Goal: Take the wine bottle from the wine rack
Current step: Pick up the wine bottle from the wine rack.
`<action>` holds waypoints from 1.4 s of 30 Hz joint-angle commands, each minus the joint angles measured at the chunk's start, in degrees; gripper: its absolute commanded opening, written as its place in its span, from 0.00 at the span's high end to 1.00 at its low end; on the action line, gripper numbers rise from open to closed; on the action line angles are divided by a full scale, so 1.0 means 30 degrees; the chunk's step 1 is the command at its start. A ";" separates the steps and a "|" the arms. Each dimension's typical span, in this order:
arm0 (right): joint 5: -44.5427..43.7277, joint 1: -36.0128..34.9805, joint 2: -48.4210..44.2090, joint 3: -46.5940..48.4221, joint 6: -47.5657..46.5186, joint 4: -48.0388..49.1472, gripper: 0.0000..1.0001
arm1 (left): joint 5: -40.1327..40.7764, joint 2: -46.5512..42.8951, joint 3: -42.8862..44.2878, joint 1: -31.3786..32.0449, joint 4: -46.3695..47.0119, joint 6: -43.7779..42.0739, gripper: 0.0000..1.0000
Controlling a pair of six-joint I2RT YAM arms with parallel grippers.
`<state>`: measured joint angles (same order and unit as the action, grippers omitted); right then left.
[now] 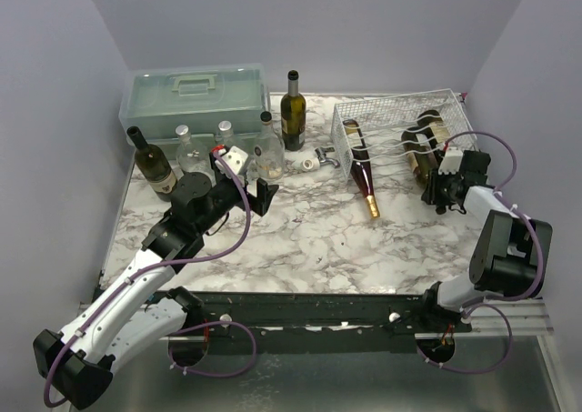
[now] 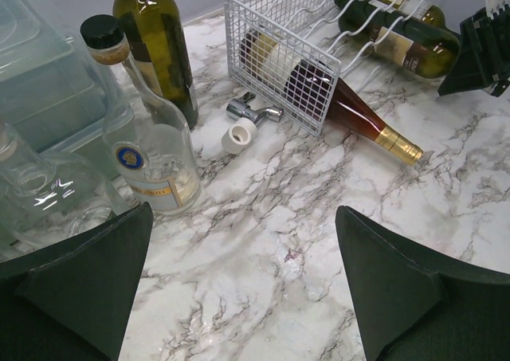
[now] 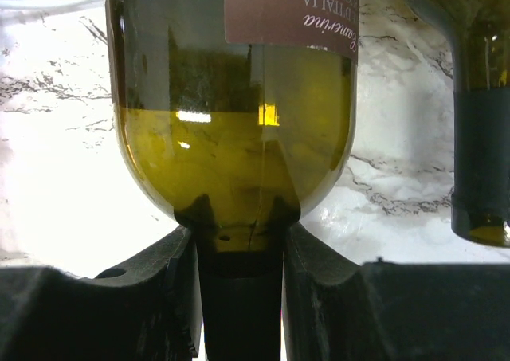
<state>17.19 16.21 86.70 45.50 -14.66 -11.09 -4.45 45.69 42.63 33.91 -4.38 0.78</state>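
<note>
At the wine rack (image 1: pixel 396 100)'s near right corner, right gripper (image 3: pixel 239 245) clenches the green wine bottle (image 3: pixel 231 146) by its neck. Body lies lengthwise in the cradle, neck twd the arm. Left gripper (image 2: pixel 243 217) gapes empty, well apart.

The wine bottle (image 1: pixel 418 157) lies in the rack (image 1: pixel 400 105), right of the toolbox (image 1: pixel 195 98).

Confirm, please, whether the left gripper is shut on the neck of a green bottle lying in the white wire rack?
Not quite: it is the right gripper, not the left, that is shut on the neck of the green bottle lying in the white wire rack, as the right wrist view shows. The left gripper is open.
</note>
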 commanded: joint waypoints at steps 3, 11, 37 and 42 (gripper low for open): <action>0.0800 0.0224 -0.1650 -0.0147 -0.0403 0.0573 1.00 | 0.0223 -0.0330 -0.0148 0.0151 0.0179 -0.0171 0.01; 0.0772 0.0395 -0.2506 -0.0630 -0.0968 -0.0374 1.00 | 0.0164 -0.0404 -0.0141 0.0137 0.0176 -0.0171 0.01; 0.0322 0.0926 -0.6244 -0.2185 -0.3000 -0.3509 1.00 | 0.0108 -0.0498 -0.0148 0.0151 0.0223 -0.0171 0.01; 0.0059 0.0929 -0.6847 -0.2358 -0.3623 -0.4273 1.00 | 0.0107 -0.0524 -0.0163 0.0151 0.0201 -0.0171 0.01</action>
<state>17.17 18.50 69.06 38.15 -23.00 -25.21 -4.47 44.99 42.63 34.00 -4.38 0.78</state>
